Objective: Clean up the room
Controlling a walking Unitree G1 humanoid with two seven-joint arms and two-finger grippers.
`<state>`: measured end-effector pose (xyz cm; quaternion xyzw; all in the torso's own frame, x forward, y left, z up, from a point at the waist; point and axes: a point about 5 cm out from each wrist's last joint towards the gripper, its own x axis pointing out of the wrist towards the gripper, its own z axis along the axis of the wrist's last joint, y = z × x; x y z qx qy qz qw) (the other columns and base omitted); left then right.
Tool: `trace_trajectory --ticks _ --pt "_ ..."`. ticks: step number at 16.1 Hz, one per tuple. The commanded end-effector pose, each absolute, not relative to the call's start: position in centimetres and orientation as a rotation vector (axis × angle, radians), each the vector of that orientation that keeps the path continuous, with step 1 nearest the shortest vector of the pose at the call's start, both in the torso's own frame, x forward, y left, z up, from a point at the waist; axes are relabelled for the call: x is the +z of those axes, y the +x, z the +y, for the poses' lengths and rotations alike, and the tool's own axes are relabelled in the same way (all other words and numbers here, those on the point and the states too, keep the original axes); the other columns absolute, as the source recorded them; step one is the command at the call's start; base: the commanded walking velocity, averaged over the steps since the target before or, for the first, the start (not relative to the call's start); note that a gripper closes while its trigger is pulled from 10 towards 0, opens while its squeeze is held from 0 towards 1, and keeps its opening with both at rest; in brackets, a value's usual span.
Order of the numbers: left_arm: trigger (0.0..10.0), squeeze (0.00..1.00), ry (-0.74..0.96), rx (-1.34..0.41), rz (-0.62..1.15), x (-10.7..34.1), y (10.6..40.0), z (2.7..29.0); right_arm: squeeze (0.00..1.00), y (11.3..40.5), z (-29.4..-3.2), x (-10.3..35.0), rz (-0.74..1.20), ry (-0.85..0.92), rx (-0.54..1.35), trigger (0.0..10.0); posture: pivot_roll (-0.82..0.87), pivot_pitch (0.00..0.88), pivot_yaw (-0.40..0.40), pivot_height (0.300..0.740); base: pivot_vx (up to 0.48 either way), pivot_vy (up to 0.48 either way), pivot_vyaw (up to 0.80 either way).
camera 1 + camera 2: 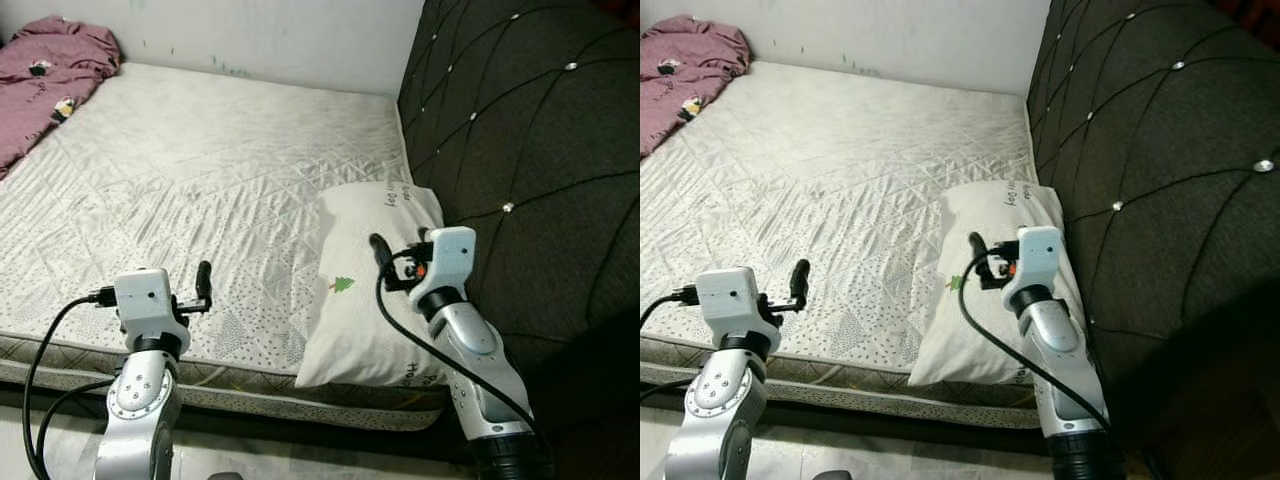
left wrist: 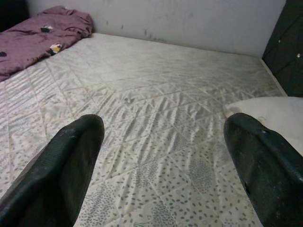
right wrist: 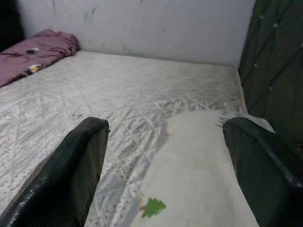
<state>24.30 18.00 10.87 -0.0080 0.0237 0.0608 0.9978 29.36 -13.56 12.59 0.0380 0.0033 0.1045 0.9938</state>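
Bare quilted mattress (image 1: pixel 200 170) taken as landmark; white, patterned with small grey specks, sitting on a bed base against a pale wall (image 1: pixel 270 30).

Pillow (image 1: pixel 365 290): white, lies flat on the mattress at the corner next to the dark tufted headboard (image 1: pixel 530 150). One long side runs along the headboard, one end reaches the near mattress edge. Small green tree print (image 3: pixel 152 207) on its cover, plus some lettering too small to read.

Pink blanket (image 1: pixel 45 75): bunched in a heap at the far corner of the mattress, opposite side from the headboard, against the wall. Well apart from the pillow.

Left tool (image 2: pixel 165 156): fingers (image 2: pixel 61 165) spread wide, nothing between them. Held over the near edge of the mattress, away from the pillow, pointing across the bare quilting toward the wall.

Right tool (image 3: pixel 165 161): fingers (image 3: pixel 71 165) spread wide, holding nothing. Held above the near end of the pillow, beside the headboard, aimed along the pillow's length. Not in contact with the pillow; in the right wrist view the cover lies under and between the fingers

Black cables (image 1: pixel 45 360) loop from both wrists
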Motion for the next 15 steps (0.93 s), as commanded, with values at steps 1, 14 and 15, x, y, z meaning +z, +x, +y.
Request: trace_trajectory --ticks 1,14,15 --pt "10.0 0.00 -0.021 0.117 0.063 10.62 24.32 17.92 0.00 29.33 -13.88 12.19 0.029 0.081 0.196 10.0 0.00 0.000 -0.064 0.740 0.000 0.480 0.00" --pt "10.0 0.00 -0.021 0.117 0.063 10.62 24.32 17.92 0.00 29.33 -13.88 12.19 0.029 0.081 0.196 10.0 0.00 0.000 -0.064 0.740 0.000 0.480 0.00" --pt "10.0 0.00 -0.021 0.117 0.063 10.62 24.32 17.92 0.00 29.33 -13.88 12.19 0.029 0.081 0.196 10.0 0.00 0.000 -0.064 0.740 0.000 0.480 0.00"
